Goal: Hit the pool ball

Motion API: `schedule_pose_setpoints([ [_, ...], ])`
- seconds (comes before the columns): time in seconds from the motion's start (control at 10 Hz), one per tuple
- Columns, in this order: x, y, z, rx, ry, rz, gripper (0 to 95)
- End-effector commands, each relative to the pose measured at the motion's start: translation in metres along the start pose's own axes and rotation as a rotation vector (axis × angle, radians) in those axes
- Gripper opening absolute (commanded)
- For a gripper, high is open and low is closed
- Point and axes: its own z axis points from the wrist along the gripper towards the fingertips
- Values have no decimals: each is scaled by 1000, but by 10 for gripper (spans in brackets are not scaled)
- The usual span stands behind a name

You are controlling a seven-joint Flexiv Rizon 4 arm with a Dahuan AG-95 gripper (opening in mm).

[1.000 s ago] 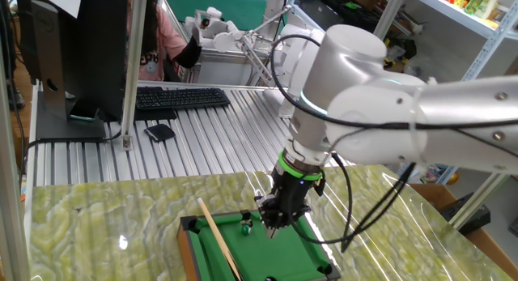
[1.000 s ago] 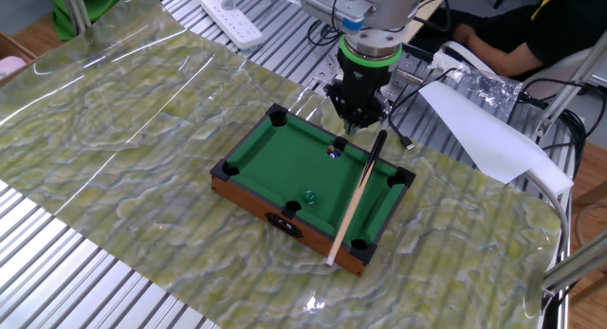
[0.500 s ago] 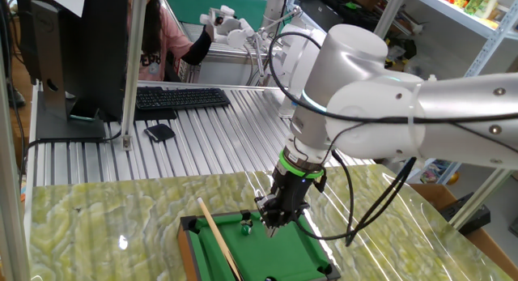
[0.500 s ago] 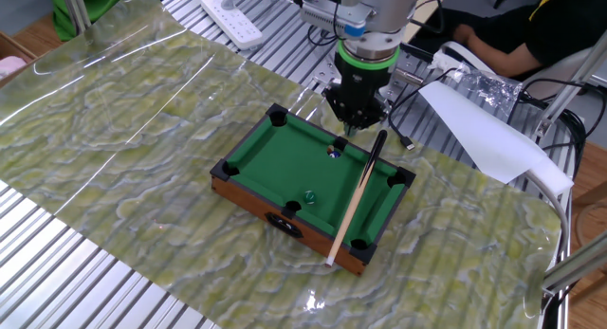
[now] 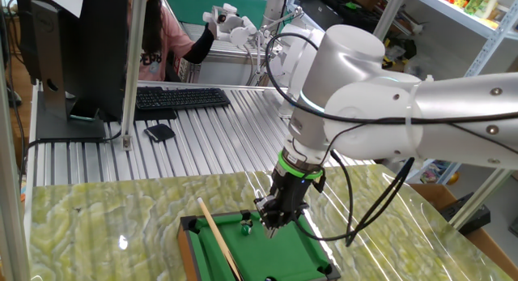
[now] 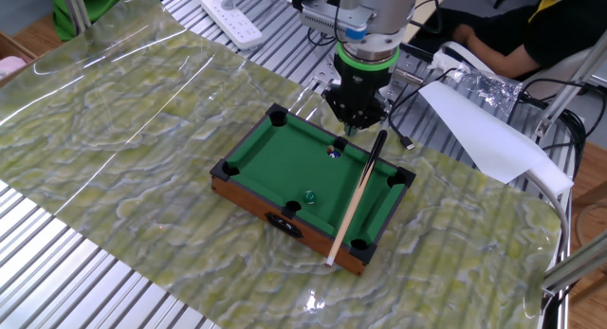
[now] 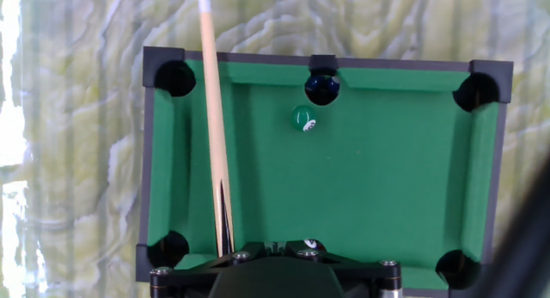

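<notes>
Bench: ribbed metal slats; green marbled mat spread over the middle; mini pool table standing on the mat; white power strip, black keyboard and small dark device lying on bare slats.

Mini pool table: matt green felt bed, brown wood-look sides, black plastic corner pockets. Cue stick on felt: pale smooth wood, dark tapered butt. Pool ball near side pocket: glossy. Mat under pool table: shiny, green marbled. Tabletop beyond mat: ribbed bare metal. Arm shell: smooth, glossy.
</notes>
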Motion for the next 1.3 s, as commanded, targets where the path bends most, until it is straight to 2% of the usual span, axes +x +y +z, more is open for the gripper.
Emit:
schedule_pose_setpoints([
  [0.1, 0, 0, 1, 1, -5, -2, 0],
  [0.6, 0, 5, -1, 2, 2, -36, 0],
  [1.0, 6, 26, -7, 3, 5, -94, 0],
  [1.3, 22, 41, -3, 10, 3, -125, 0],
])
